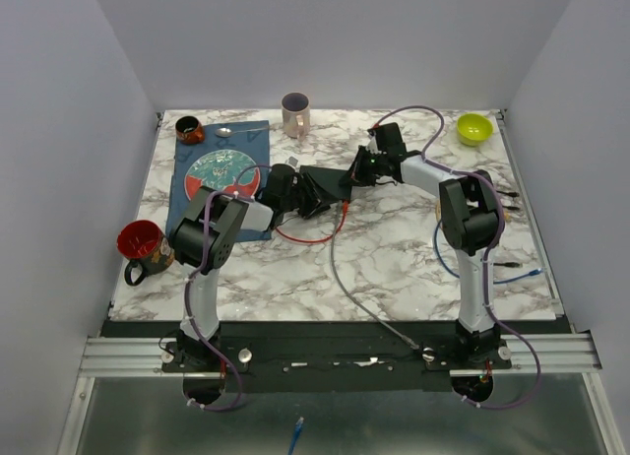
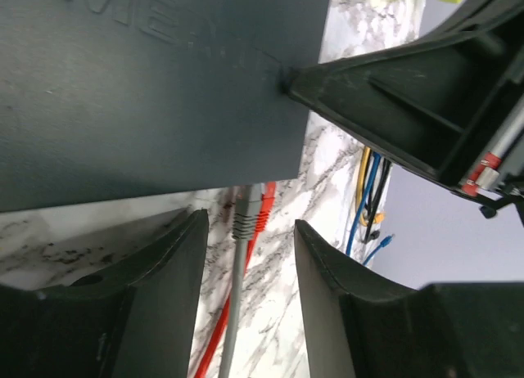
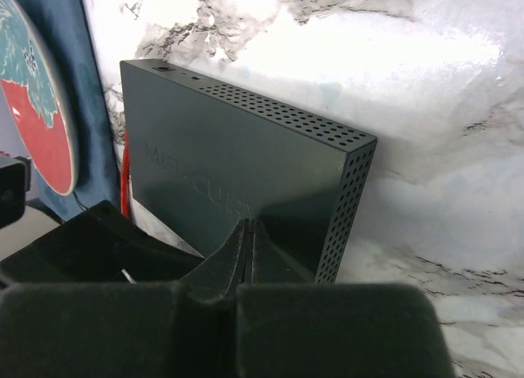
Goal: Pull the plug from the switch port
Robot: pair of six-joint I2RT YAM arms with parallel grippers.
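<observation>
Left wrist view has the left gripper (image 2: pixel 250 259) about half open, its 2 fingers straddling the grey plug (image 2: pixel 245 217) without touching it. A red plug (image 2: pixel 265 204) sits just beside it, and both look seated in the near edge of the switch (image 2: pixel 155 92). The right gripper (image 3: pixel 246 245) is clenched on nothing, its joined tips pressed onto the switch's top face, seemingly to pin it down. The switch lies flat on the marble table (image 3: pixel 426 108), around mid-table, near a blue cloth (image 1: pixel 251 138). Bracing and alignment look done. Closing on the grey plug, likely the target, and drawing it from its port remain.
</observation>
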